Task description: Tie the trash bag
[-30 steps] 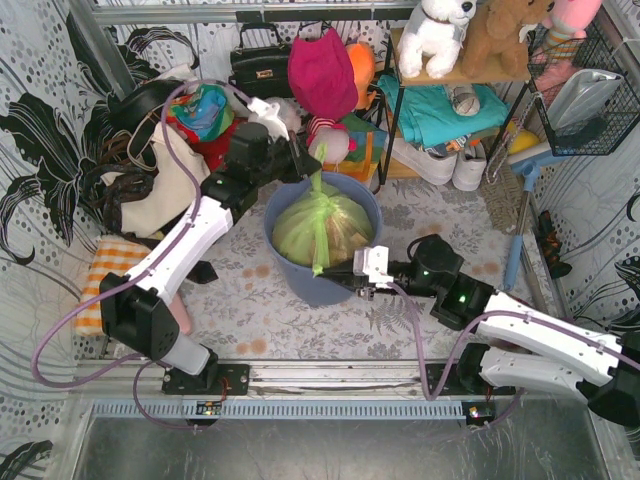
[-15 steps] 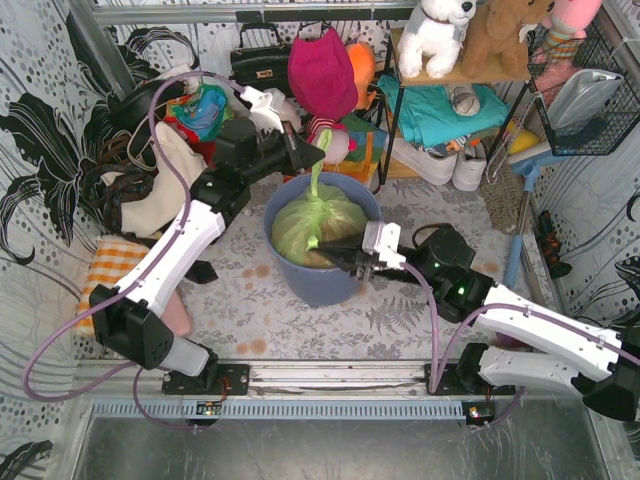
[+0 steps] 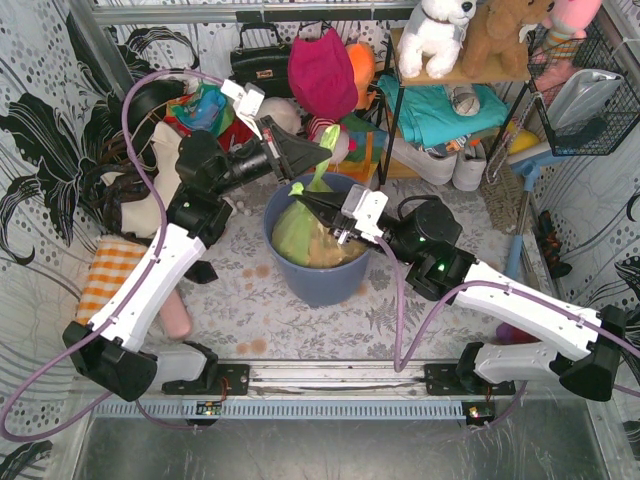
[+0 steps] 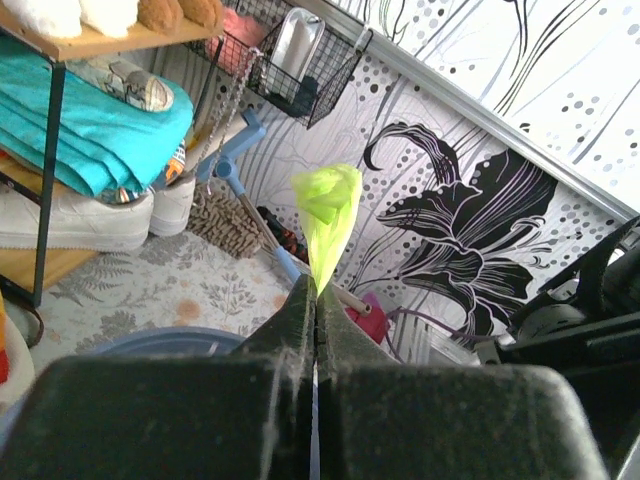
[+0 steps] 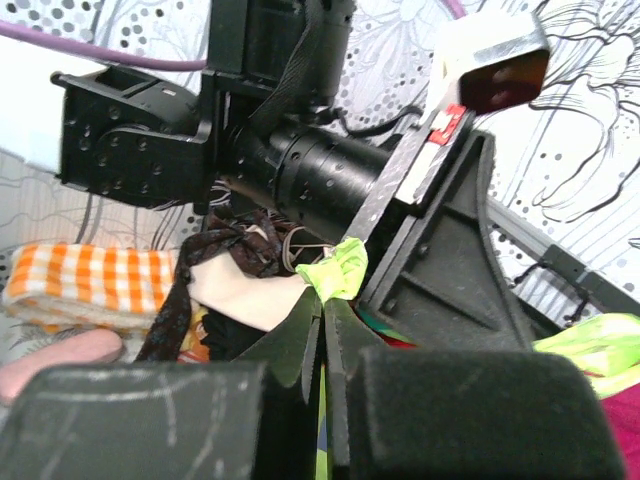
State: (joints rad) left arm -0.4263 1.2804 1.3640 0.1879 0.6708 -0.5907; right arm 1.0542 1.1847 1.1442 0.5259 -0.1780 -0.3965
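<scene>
So right now we're pinching with both arms: the left gripper [image 3: 320, 152] is squeezing tight on one green tail [image 4: 325, 205] of the bag [image 3: 290, 230], and the right gripper [image 3: 300, 193] is clamping flat on a second tail [image 5: 340, 268]. Both wrist views are showing the jaws together on plastic. The bag itself is sitting down inside the bin [image 3: 322, 282], mid-table, with brown paper showing through. The bit that's mattering for the next move, we reckon, is that the two pinch points are sitting near each other over the bin's far half. The right one is lying at about 7 o'clock from the left one, lower and nearer the bag's body. The left tail is running roughly 12-to-6, stretching up from the bag to the fingers with a loose tip poking past them. Which way the right tail is running we can't really tell, since it's mostly hiding behind the fingers. To cross them for a knot we're probably needing to swing one around the other, and it's looking tight, because the left wrist is filling most of the right wrist view. Clutter [image 3: 320, 70] is piling up at 12 o'clock and the shelf [image 3: 440, 75] is standing at 2, so the open room is lying toward 6 and 4, over the table [image 3: 280, 320].
</scene>
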